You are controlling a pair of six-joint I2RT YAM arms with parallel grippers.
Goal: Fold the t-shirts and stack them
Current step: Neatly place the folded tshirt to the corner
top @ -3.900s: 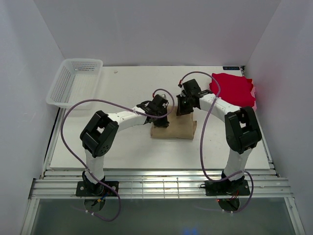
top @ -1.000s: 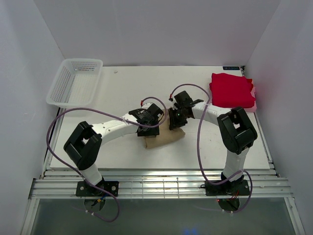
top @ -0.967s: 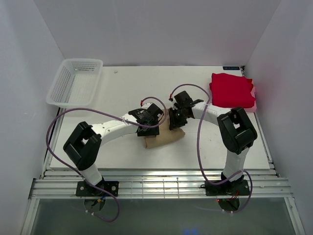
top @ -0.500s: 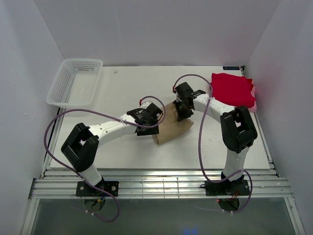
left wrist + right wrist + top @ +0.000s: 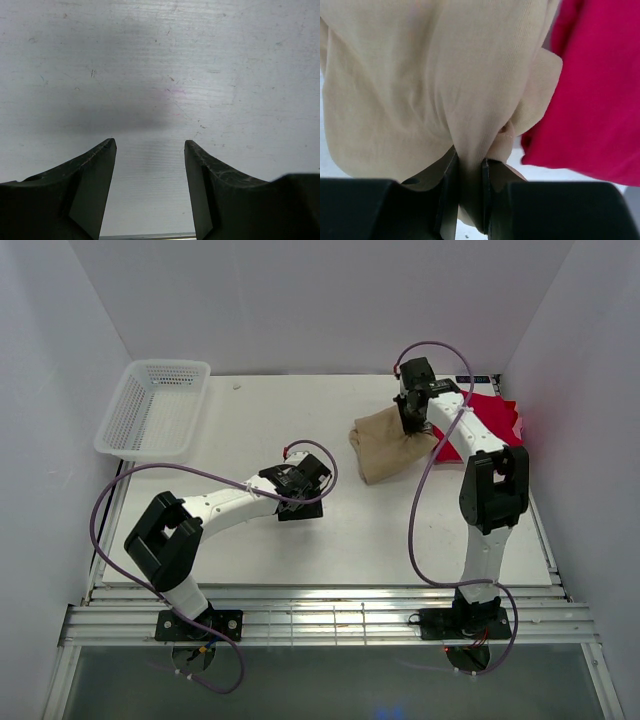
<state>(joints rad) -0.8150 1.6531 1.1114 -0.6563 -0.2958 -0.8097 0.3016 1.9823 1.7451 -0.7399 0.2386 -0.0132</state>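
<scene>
Now pinched at a bunched edge by the right fingers [image 5: 449, 192], plain tan-beige cloth t-shirt [image 5: 390, 445] draped just left of, against, the bright red cloth t-shirt [image 5: 490, 420] at the far-right corner of the desk [image 5: 250, 410]; left fingers [image 5: 95, 190] apart, well away.

Bunched tan t-shirt [image 5: 385, 445] against folded red t-shirt [image 5: 498, 417]
</scene>
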